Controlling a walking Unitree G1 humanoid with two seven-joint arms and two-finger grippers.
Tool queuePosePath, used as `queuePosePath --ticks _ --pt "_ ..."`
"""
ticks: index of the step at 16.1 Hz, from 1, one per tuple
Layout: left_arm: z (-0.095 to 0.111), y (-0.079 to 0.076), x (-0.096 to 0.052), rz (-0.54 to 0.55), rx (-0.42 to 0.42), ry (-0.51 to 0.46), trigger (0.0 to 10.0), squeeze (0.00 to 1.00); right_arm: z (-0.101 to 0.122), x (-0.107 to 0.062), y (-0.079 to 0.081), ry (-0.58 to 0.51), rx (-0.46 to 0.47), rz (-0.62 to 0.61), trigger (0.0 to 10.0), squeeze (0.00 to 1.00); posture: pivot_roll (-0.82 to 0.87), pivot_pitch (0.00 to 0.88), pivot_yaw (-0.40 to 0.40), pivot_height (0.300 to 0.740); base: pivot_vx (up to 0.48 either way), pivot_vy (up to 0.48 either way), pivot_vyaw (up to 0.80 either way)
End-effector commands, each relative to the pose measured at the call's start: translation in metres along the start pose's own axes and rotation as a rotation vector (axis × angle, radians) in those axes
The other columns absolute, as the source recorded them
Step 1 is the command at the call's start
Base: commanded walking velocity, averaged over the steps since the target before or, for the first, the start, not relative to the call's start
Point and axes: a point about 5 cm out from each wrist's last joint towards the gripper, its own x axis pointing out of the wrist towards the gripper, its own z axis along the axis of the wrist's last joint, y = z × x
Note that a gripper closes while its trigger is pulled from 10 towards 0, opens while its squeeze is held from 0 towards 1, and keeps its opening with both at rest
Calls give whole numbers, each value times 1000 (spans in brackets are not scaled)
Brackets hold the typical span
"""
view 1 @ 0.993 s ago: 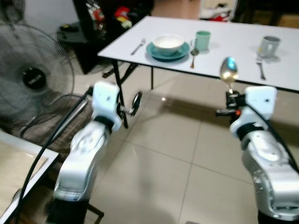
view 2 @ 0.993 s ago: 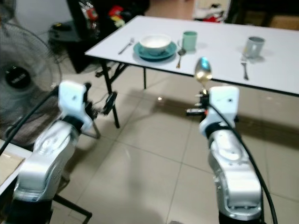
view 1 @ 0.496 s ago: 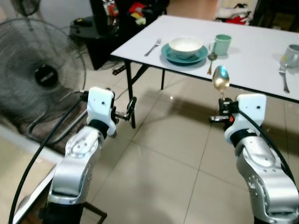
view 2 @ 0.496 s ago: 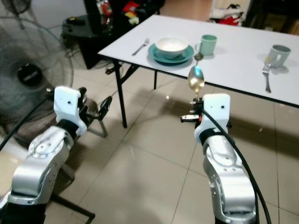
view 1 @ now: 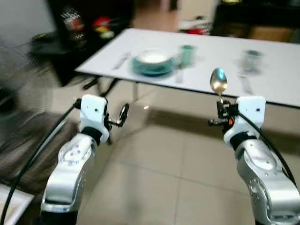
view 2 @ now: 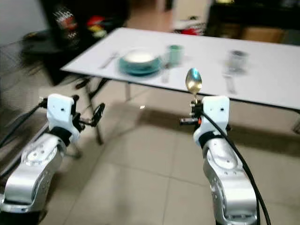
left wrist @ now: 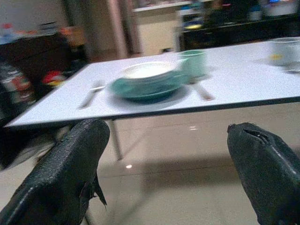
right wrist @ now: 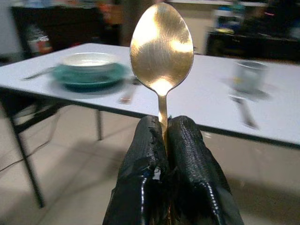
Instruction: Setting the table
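Right gripper (right wrist: 161,140): your fingers are clamped on the stem of a gold spoon (right wrist: 161,47), bowl upright, above the tiled floor (view 1: 154,178).
Left gripper (left wrist: 164,173): your fingers stand wide apart, holding nothing.
Table ahead (view 1: 281,70): you face a white top with teal plate (view 1: 152,68), white bowl (view 1: 151,57), green mug (view 1: 187,54), fork (view 1: 121,60).

Two silver, rounded arm shells, glossy. White boxy wrist housing on each: left wrist housing (view 1: 93,108), right wrist housing (view 1: 250,109). Black cables (view 1: 33,157) looping along both arms. Small orange-red spot (view 1: 229,122) at right wrist. Black, rough-textured fingers (left wrist: 65,176).
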Motion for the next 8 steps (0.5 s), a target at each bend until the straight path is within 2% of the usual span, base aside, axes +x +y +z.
queuePosePath --ticks 1,4,6,8 --pt "4 -5 1 -21 4 -23 10000 0 2 -3 -7 -10 -6 -33 10000 0 31 0 46 740 270 0 -800" --pt "5 -8 1 -17 -6 -30 10000 0 3 -2 -11 -10 -8 -39 10000 0 57 0 23 740 270 0 -800" --pt "6 -7 1 -4 -5 -37 10000 0 0 2 -7 9 -7 2 10000 0 67 0 15 740 291 0 -675" --pt "4 -4 1 18 -18 -30 10000 0 -2 3 -3 17 5 20 10000 0 30 0 39 740 353 0 0"
